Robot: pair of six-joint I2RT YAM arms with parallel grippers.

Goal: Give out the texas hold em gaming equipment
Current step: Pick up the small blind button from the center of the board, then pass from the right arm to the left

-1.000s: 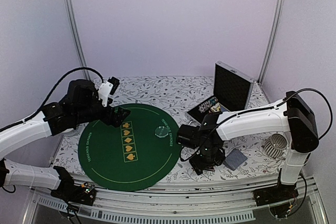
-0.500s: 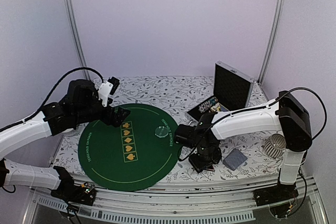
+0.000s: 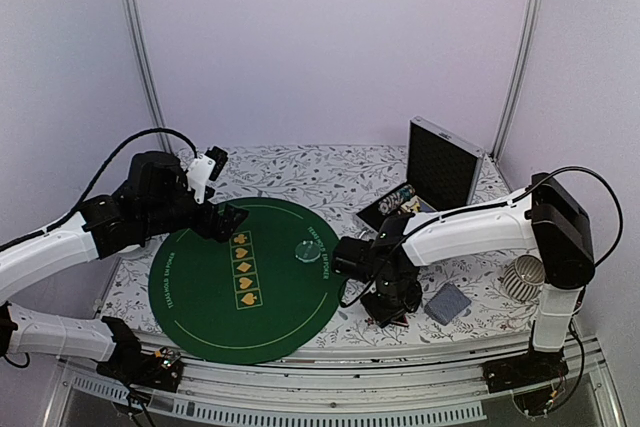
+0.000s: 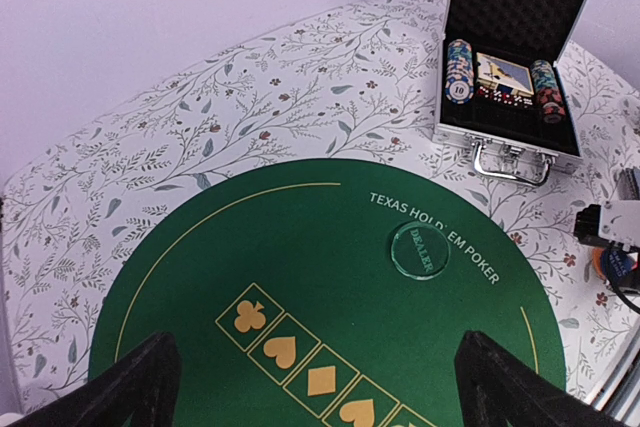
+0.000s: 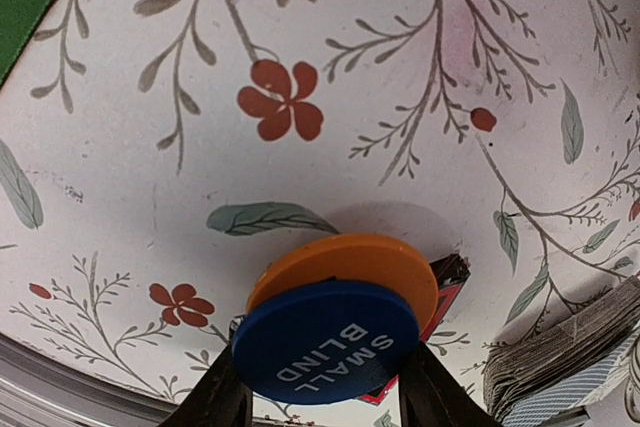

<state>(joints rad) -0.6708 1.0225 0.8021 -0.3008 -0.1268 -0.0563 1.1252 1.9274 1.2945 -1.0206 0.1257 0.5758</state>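
Right pincer [image 5: 327, 389] grips blue disc [image 5: 325, 350]

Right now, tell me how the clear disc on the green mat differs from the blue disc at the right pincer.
The clear disc is see-through; the blue disc is opaque. The clear disc reads DEALER, the blue disc SMALL BLIND. The clear disc lies alone on the green mat; the blue disc sits in the right pincer, overlapping an orange disc, off the mat. Both are round lettered tokens.
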